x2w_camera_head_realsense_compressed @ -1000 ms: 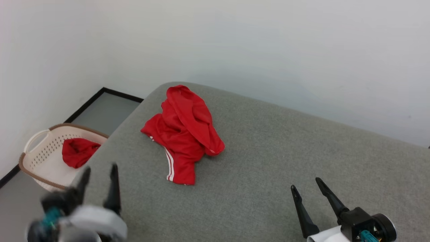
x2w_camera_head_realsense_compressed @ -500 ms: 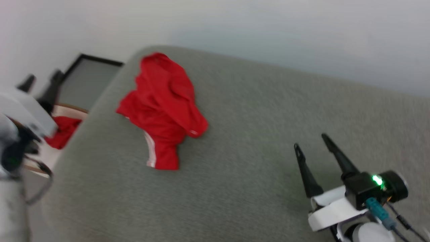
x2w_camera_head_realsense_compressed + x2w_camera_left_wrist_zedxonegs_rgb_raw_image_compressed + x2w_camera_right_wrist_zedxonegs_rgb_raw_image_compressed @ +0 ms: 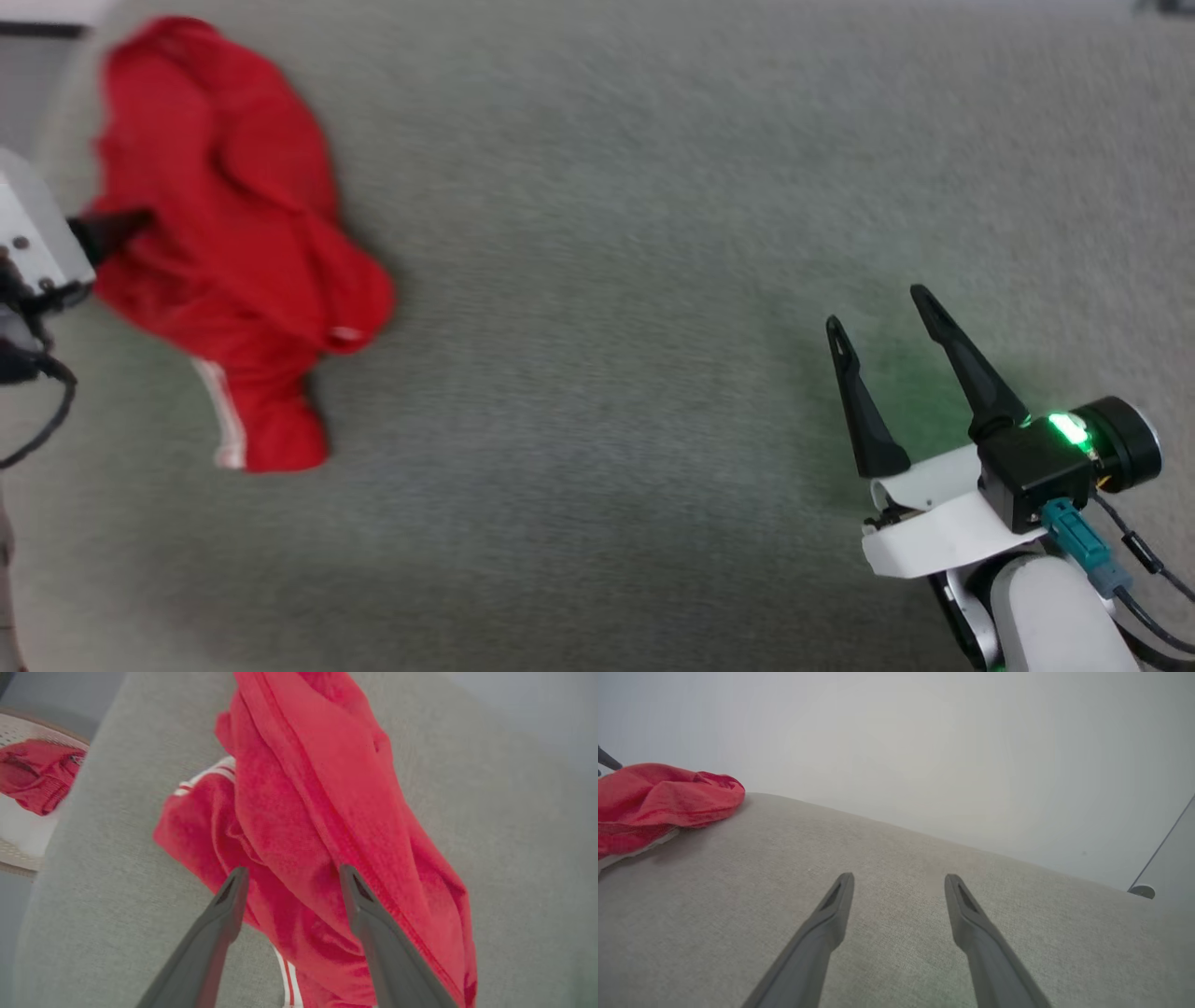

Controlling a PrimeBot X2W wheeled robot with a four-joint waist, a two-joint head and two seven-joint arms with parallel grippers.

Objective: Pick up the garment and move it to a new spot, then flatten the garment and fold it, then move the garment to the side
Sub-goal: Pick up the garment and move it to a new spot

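the garment [image 3: 233, 233] lies crumpled at the upper left of the head view, on the grey fabric surface [image 3: 607, 280] and near its left edge. the left pincer [image 3: 293, 870] is poised over it with its two fingers spread wide and nothing between them. in the left wrist view the tips frame a thick red fold, but i cannot tell whether they touch the cloth. the right pincer [image 3: 878, 308] sits at the lower right of the head view, equally wide open and empty, over bare surface and well apart from the garment.

the likely trouble is a shallow bite. the cloth is heaped in several layers, so closing on the top fold alone could lift one flap, leave the rest dragging, or let it slip free. the heap is also near the surface's edge, so a sideways nudge might push it off towards the basket [image 3: 18, 833] below, where a red cloth bundle [image 3: 32, 774] of similar colour lies.

the head view is smeared with motion blur, and its left border cuts off most of the left pincer. the garment's collar and lettering are buried in the folds, with just thin white stripes showing. the basket is cropped at the upper left of the left wrist view.
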